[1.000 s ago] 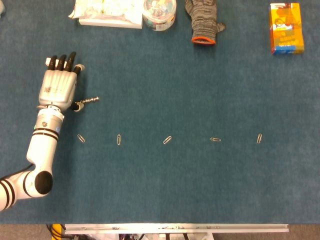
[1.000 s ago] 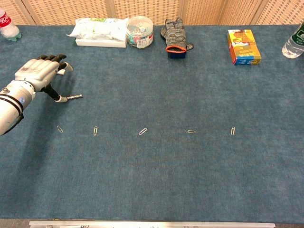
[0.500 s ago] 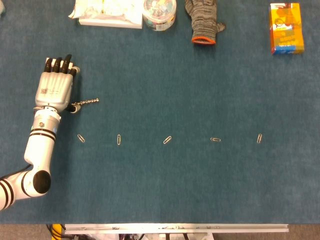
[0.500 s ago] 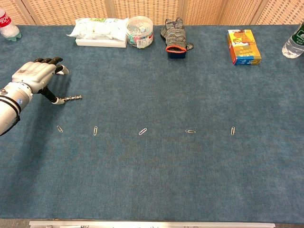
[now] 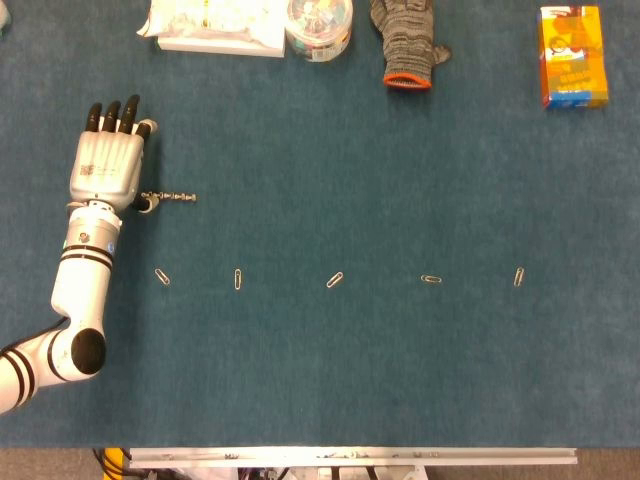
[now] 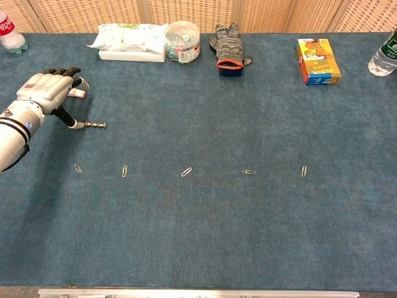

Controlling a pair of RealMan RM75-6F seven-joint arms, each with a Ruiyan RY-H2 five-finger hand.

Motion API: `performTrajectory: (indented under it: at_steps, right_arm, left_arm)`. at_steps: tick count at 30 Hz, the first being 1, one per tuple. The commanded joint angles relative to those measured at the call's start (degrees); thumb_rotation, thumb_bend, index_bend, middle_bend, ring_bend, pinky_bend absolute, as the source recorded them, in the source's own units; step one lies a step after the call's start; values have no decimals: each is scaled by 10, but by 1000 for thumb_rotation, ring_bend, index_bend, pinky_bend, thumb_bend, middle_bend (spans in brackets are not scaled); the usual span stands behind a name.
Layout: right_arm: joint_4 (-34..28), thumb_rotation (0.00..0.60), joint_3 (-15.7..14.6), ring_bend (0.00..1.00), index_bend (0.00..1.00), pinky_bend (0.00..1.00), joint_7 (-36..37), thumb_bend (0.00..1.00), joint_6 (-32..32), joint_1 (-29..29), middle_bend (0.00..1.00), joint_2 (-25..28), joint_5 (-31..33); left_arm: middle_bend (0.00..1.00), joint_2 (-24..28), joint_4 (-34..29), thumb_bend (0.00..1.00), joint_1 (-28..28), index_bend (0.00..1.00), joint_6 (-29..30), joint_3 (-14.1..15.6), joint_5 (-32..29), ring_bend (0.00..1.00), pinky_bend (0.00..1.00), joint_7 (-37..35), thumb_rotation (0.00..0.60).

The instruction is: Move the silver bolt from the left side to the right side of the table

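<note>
The silver bolt (image 5: 172,197) lies flat on the blue table cloth at the far left, pointing right; the chest view shows the bolt (image 6: 94,125) level as well. My left hand (image 5: 105,165) lies just left of it, palm down with fingers stretched toward the back of the table. Its thumb tip touches the bolt's left end, and nothing is gripped. In the chest view the left hand (image 6: 44,92) rests on the cloth. My right hand appears in neither view.
A row of several paper clips (image 5: 334,280) crosses the table's middle. Along the back edge stand a tissue pack (image 5: 215,25), a tub of clips (image 5: 319,22), a grey glove (image 5: 405,45) and an orange box (image 5: 572,56). Bottles (image 6: 384,56) stand at the back corners.
My left hand has drifted left and toward the back. The bolt's left end went with the thumb, so the bolt turned from tilted to level and shifted slightly left.
</note>
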Motion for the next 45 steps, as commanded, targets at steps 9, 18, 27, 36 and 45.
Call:
performTrajectory:
  at_steps: [9,18,27,36,45]
  right_arm:
    - [1,600,0,58,152,361,6,214,2,-1,23,2,-1]
    - [0,600,-1,58,152,361,3,214,-1,0,23,1,-2]
    - [1,600,0,58,152,361,3,214,-2,1,23,1,1]
    - [1,600,0,58,152,361,7,214,0,0,23,2,0]
    - [1,600,0,58,152,361,11,214,3,-1,23,4,-1]
  left_arm:
    - [2,27,-53,65,16,204,7,9,11,0,18,-15,600]
    - [0,78,-124,67,15,290,-25,14,-12,0,18,-21,600]
    - [0,77,-119,129,7,402,-32,20,-20,0,18,-26,600]
    - [0,67,-109,223,3,421,-33,23,-10,0,18,-40,600]
    - [0,53,-88,297,-3,422,-20,31,-14,0,18,-17,600]
